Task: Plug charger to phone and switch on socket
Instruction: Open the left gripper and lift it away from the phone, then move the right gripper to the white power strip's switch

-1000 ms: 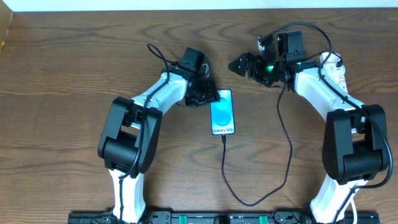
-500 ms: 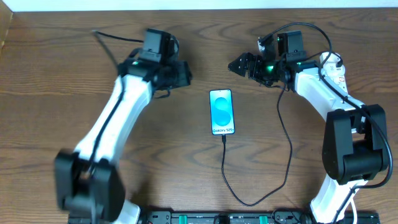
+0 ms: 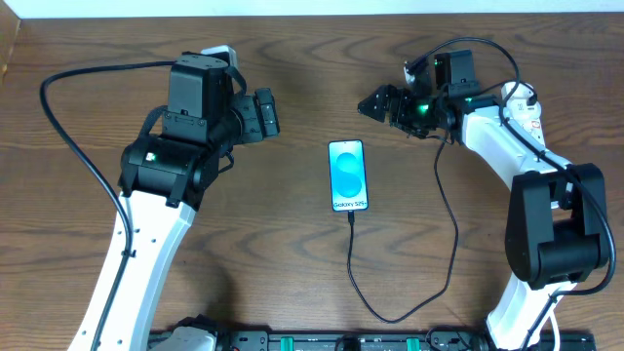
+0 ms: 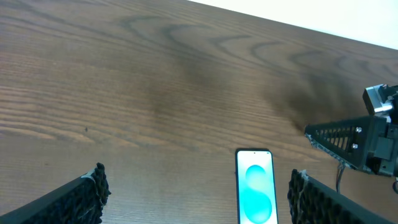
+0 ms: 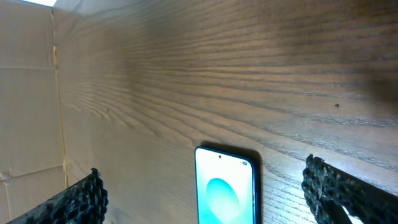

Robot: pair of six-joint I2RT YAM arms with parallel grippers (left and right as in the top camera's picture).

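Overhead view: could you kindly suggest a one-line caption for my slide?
Lit phone between open left gripper and open right gripper, black cable at its lower edge.

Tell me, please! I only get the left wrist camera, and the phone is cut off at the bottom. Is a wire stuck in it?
Observer: In the overhead view, a thin black cable meets the bottom edge of the phone.
Operator: Where does the wire go?
Observer: It runs toward the near edge of the table, loops to the right, then climbs to the right arm, where its far end is hidden.
Operator: Does the phone say anything?
Observer: Yes. Low on its blue screen, under the light circle, it reads Galaxy S25.
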